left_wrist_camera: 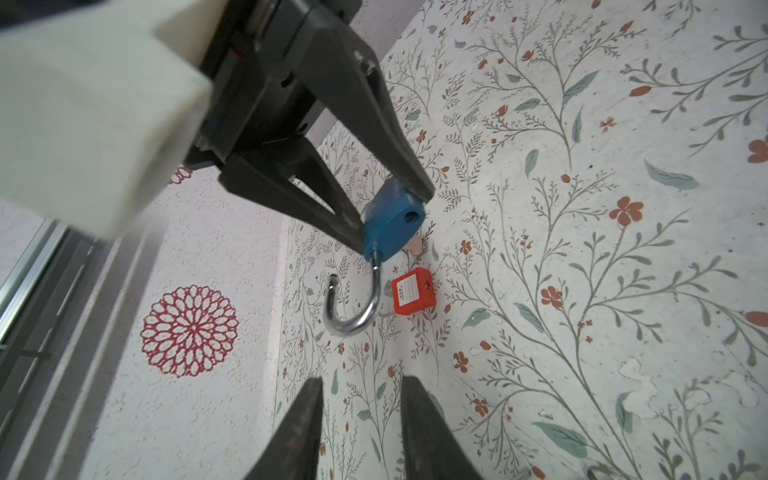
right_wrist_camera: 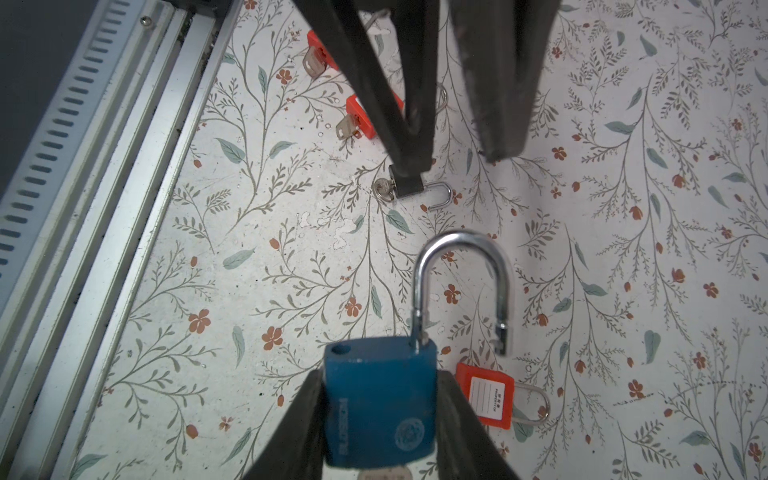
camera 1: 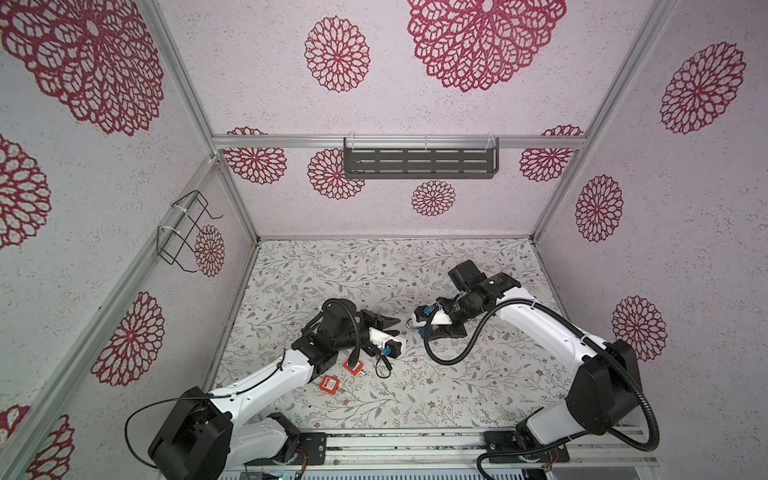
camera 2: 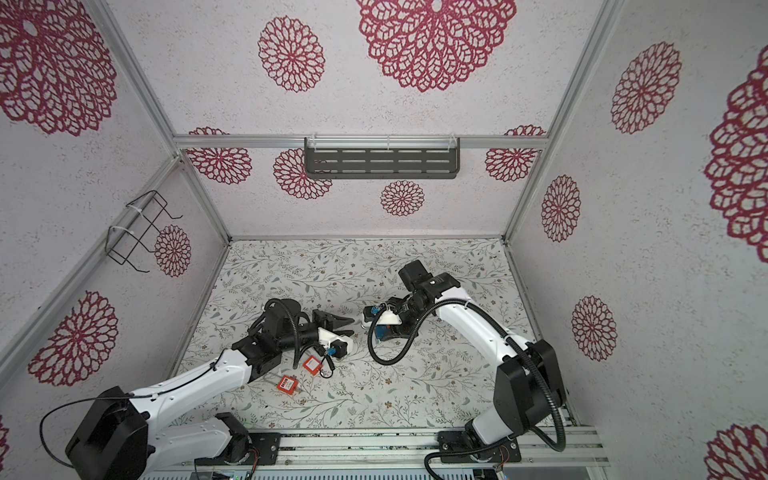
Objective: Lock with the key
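While the right pincer (right_wrist_camera: pixel 380 376) clamps the blue lock (right_wrist_camera: pixel 380 415) by its two narrow sides, we see the steel shackle (right_wrist_camera: pixel 461 266) standing open. One leg sits in the body and the free end is swung away from the empty hole. A key (right_wrist_camera: pixel 384 473) shows as a sliver of pale metal at the lock's underside, between the gripping fingers; we cannot tell how far in it sits. In both top views the lock hangs above the table (camera 1: pixel 457 395), near its middle, with the shackle pointing toward the left arm.

Facing it, the left pincer (camera 1: pixel 393 326) stands open, with nothing between its fingers (left_wrist_camera: pixel 299 432). Its tips are near the bend of the shackle but apart from it.

Below the left pincer a small dark lock (right_wrist_camera: pixel 409 187) lies on the table, partly hidden by a finger. Its own shackle is open, and a ringed key is at its base.

We count three more on the floral table. A red lock (right_wrist_camera: pixel 486 395) lies label up, under the right pincer and just beside the blue lock in the right wrist view. A second red lock (camera 1: pixel 352 366) and a third red lock (camera 1: pixel 330 383) lie close together beside the left forearm. In the right wrist view each of these two shows a key at one end.

Around the table rise pale walls (camera 1: pixel 685 249) printed with red flowers. A dark slotted shelf (camera 1: pixel 419 164) hangs on the back wall, and a wire basket (camera 1: pixel 183 232) is tied to the frame on the left.
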Robot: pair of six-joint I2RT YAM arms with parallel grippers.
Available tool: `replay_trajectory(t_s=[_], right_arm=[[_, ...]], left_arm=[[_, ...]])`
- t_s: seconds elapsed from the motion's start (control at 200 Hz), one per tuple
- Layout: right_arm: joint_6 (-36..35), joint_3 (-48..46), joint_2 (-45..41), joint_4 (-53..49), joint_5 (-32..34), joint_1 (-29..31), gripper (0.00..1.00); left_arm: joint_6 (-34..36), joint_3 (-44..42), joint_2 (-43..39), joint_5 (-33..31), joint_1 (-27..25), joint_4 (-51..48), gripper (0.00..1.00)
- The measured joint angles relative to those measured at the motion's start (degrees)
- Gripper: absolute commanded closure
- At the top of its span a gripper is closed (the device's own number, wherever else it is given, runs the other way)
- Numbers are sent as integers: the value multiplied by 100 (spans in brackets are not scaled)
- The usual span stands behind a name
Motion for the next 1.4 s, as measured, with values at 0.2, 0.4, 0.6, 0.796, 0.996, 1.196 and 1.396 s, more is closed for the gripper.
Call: replay_trajectory(t_s=[0.2,0.4,0.6,0.796,0.996,1.196,1.396], right_arm=[[0,39,0,-133,-101,-2,68],[-2,39,0,-234,-111,-2,68],[0,39,0,-284,-146,-2,68],[7,39,0,-295,-177,-2,68],[11,39,0,-354,-258,-2,69],[11,39,0,-437,-278,-2,69],[9,39,0,-492,-321,-2,69]], left_arm=[[155,48,358,-122,-166,238,68],[197,111,584,-293,-286,605,70],[186,111,581,-339,-317,820,71],[74,50,409,-426,-321,909,62],[90,-2,219,-389,-321,857,55],[321,55,240,-280,-323,557,54],[531,214,317,-223,-328,459,55]])
